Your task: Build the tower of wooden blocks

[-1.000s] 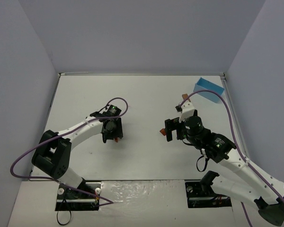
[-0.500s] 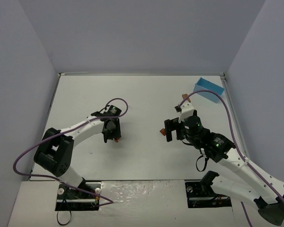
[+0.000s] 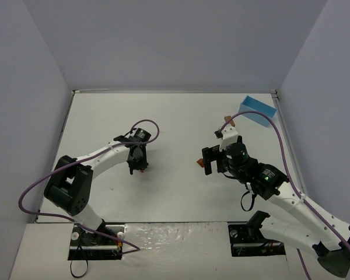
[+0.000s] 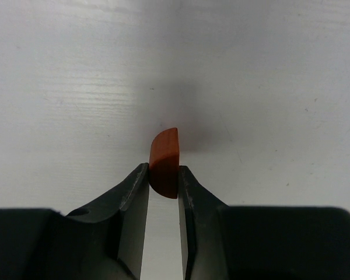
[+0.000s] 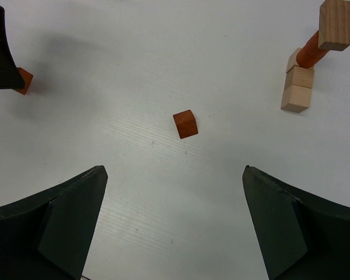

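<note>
The wood block tower stands at the upper right of the right wrist view: stacked tan cubes, an orange round piece leaning on them and a tan block on top. It is tiny in the top view. A loose orange cube lies on the table ahead of my right gripper, which is open, empty and above the table. In the top view the cube is just left of that gripper. My left gripper is shut on a reddish round-topped block, near the table centre-left.
A light blue rectangular box leans at the back right corner, behind the tower. White walls close in the table on the left, back and right. The left gripper shows at the top left of the right wrist view.
My left wrist has turned and shifted slightly and its gripper has just closed on the round-topped block. The right arm has barely moved.
</note>
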Controlling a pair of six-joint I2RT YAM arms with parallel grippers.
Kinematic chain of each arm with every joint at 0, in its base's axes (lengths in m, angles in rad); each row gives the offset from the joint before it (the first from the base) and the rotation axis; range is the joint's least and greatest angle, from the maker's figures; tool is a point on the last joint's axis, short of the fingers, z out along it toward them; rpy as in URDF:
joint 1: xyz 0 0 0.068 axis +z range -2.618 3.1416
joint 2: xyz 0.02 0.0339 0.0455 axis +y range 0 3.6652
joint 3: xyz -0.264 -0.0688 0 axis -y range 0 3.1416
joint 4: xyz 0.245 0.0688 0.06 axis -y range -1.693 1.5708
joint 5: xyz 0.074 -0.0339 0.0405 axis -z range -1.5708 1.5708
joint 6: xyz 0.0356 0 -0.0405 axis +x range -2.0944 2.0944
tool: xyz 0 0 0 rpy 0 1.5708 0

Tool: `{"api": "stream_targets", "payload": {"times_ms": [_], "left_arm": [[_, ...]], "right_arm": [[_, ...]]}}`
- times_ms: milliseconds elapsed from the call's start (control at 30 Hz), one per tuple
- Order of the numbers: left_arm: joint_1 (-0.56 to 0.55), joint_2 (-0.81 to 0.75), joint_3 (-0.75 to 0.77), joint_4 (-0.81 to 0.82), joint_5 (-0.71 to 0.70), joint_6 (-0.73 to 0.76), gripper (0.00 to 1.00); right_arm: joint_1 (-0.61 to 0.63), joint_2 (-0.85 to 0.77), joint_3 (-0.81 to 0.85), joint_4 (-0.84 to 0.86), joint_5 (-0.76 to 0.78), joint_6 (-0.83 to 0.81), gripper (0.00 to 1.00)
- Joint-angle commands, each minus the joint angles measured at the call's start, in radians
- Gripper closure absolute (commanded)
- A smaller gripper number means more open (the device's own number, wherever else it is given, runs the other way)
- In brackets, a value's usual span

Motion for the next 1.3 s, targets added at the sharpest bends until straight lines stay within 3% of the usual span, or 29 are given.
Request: {"api": "stream_targets", "payload": {"times_ms": [0,133,433,667,800,1033,1267], "left_arm": [[-0.003,-0.047,0.079,-0.063,-0.155,0.075,1.0],[-0.033,0.012,0.109,-0.128,-0.289,0.103,1.0],[-0.109,0.214,0.174,-0.163,-0.34,0.087,1.0],[-0.18,0.307,0.228,-0.17,-0.303,0.054,1.0],[-0.21,0.325,0.239,-0.166,-0.273,0.033,0.83],[-0.235,0.327,0.265,-0.164,-0.226,0.007,0.69],[-0.246,0.317,0.281,-0.166,-0.226,0.0,0.65]], "right_arm": [[-0.007,0.008,0.026,0.031,0.015,-0.002,0.0],[-0.008,0.02,0.029,0.031,0.018,-0.006,0.0],[-0.008,0.018,0.029,0.031,0.021,-0.004,0.0],[-0.008,-0.012,0.012,0.03,0.026,0.015,0.0],[-0.007,-0.022,0.009,0.03,0.03,0.021,0.0],[-0.008,-0.032,0.009,0.03,0.032,0.027,0.0],[-0.007,-0.04,0.008,0.03,0.031,0.029,0.0]]}}
